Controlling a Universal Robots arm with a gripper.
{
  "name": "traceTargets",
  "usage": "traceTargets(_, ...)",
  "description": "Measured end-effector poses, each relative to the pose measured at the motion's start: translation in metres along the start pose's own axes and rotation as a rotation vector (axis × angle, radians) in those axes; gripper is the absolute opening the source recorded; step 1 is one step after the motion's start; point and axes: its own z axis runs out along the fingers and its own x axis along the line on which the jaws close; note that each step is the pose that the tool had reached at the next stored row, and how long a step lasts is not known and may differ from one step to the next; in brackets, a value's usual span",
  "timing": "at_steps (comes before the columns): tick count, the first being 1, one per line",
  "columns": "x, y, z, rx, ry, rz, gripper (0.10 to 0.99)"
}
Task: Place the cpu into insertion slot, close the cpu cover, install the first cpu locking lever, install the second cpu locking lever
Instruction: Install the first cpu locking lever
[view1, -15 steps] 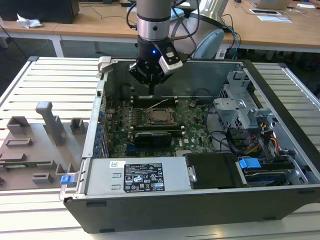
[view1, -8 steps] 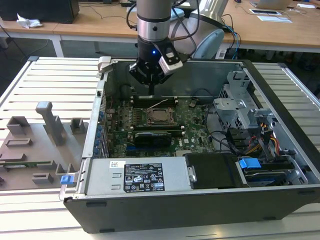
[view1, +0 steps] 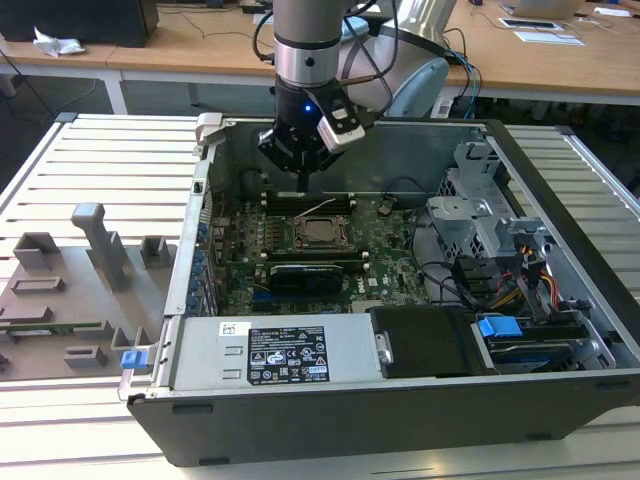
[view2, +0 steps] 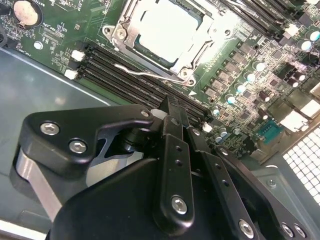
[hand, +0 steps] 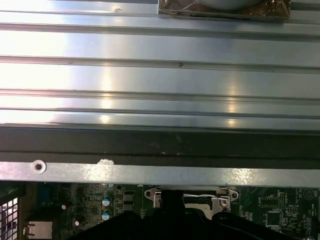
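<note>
The cpu (view2: 165, 30) lies in the insertion slot (view1: 318, 233) on the green board, silver top up. The cpu cover (view2: 202, 37) lies flat around it as a silver frame. A thin wire locking lever (view2: 145, 74) runs along the socket's side nearest the memory slots; in the exterior view the locking lever (view1: 322, 206) angles up off the board. My gripper (view1: 303, 184) hangs just above the memory slots behind the socket, with nothing held. In the second wrist view the gripper (view2: 172, 107) tapers to a single shut tip close to the lever. In the first wrist view the socket (hand: 190, 199) is partly hidden behind the gripper's black body.
The open computer case (view1: 200, 250) encloses the board. Long black memory slots (view2: 125, 65) lie between gripper and socket. A black graphics card (view1: 305, 275) sits in front of the socket. A drive cage (view1: 480, 215) and cables fill the exterior view's right. Grey fixtures (view1: 95, 250) stand left of the case.
</note>
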Motion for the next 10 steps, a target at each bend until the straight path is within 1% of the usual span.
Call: traceTargets(10, 0.0001, -0.0002, 0.0076, 0.000, 0.0000, 0.000, 0.106)
